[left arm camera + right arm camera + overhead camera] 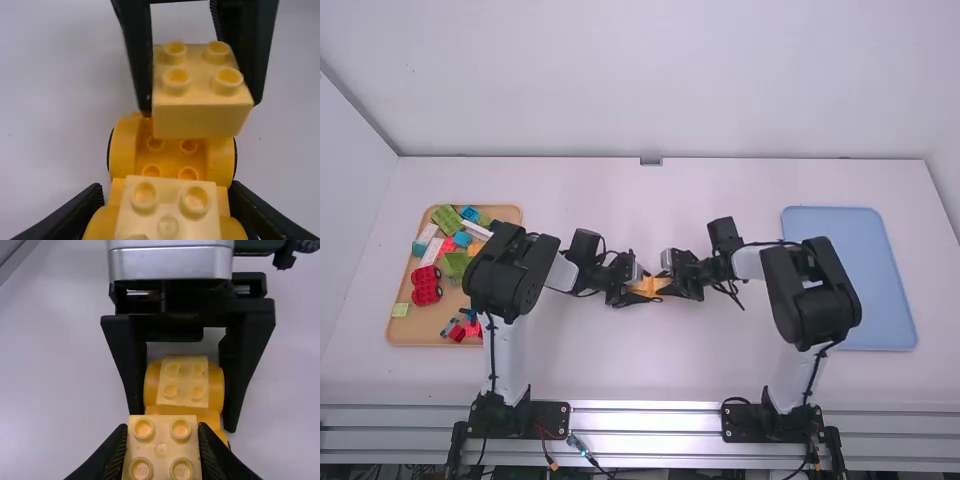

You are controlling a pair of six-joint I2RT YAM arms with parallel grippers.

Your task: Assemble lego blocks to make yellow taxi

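Near the table's middle my left gripper (628, 297) and my right gripper (672, 284) face each other around yellow blocks. In the left wrist view, my left gripper (167, 212) is closing around the yellow car base (220, 160), which has round fenders and a yellow brick (167, 220) on its near end. My right gripper (162, 452) is shut on a separate yellow brick (161, 442), its studs up. In the left wrist view this held brick (202, 112) overlaps the far part of the base; whether they touch, I cannot tell.
At the left a wooden tray (415, 328) holds several loose blocks, among them a red wheeled piece (426, 285) and green bricks (447, 219). A blue tray (860, 270) lies at the right, partly under the right arm.
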